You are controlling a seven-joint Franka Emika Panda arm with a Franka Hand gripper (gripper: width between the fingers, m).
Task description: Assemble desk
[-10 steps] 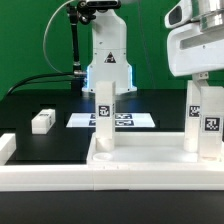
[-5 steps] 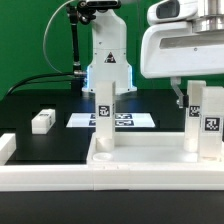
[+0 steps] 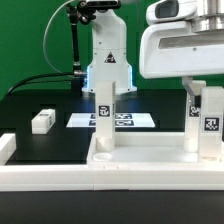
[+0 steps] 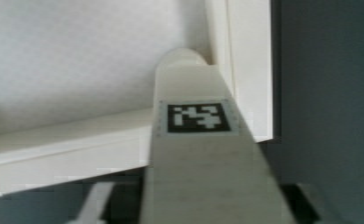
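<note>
On the exterior view's right, claw (image 3: pixel 204 100) clasping upright leg post (image 3: pixel 207 140), black-and-white square tag (image 3: pixel 211 124)

The wide white plastic tabletop panel (image 3: pixel 150 162) looks smooth, faintly glossy. The square white plastic leg post (image 3: pixel 208 110) and black bench (image 3: pixel 30 105) look matt.

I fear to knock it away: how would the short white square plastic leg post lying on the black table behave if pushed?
The short white square plastic leg post lies on a flat side, so it would probably slide, not roll. Being a small blocky piece, it is likely stiff and light.
</note>
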